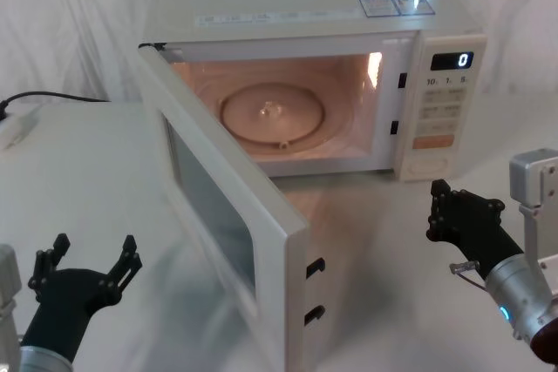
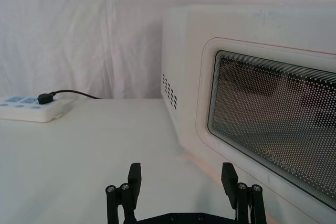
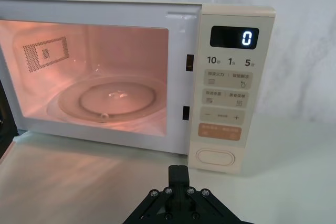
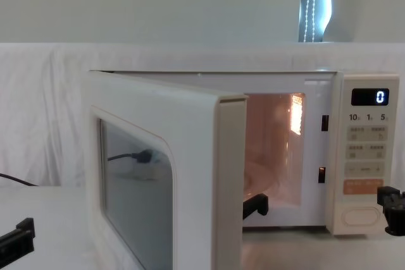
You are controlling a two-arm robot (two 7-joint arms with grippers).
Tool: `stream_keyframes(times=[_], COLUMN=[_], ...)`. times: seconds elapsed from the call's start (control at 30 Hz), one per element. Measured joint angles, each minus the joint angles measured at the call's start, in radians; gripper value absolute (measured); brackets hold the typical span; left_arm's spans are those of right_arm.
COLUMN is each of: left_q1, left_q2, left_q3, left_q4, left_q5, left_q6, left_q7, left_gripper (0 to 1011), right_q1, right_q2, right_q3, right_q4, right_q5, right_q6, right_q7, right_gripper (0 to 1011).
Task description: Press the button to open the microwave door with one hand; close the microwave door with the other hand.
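Note:
The microwave door [image 1: 218,206] stands wide open, swung out toward my left, and the lit cavity shows behind it. Its dark window [image 2: 273,108] faces my left gripper [image 2: 181,177], which hangs open low at the left [image 1: 91,260], a short way from the door's outer face. The wide cream button [image 3: 216,157] sits at the bottom of the control panel [image 1: 429,163], under the orange key. My right gripper [image 1: 460,205] is shut and hovers in front of the panel, a little short of the button and not touching it [image 3: 178,174].
A glass turntable [image 1: 272,112] lies inside the cavity. A white power strip [image 2: 31,107] with a black plug and cable rests on the table at the far left. A silver block [image 1: 534,180] stands at the right edge. White cloth hangs behind.

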Motion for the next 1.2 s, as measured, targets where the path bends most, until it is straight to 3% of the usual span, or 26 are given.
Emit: stream_keyframes(times=[0.6,0.87,1.2], left_q1=[0.000,0.000,0.000], left_q2=[0.000,0.000,0.000], left_q3=[0.000,0.000,0.000], left_q4=[0.000,0.000,0.000], left_q5=[0.000,0.000,0.000], left_q6=[0.000,0.000,0.000], left_q7=[0.000,0.000,0.000], left_gripper=[1001,1001,1001], right_q1=[0.006,0.007,0.008], right_q2=[-0.001,-0.002,-0.002], right_q3=[0.000,0.000,0.000], right_q4=[0.003,0.004,0.004], right_q5=[-0.005,-0.007,-0.008], right_q6=[0.010,0.011,0.013], right_q7=[-0.001,-0.001,-0.001], right_gripper=[18,213,525])
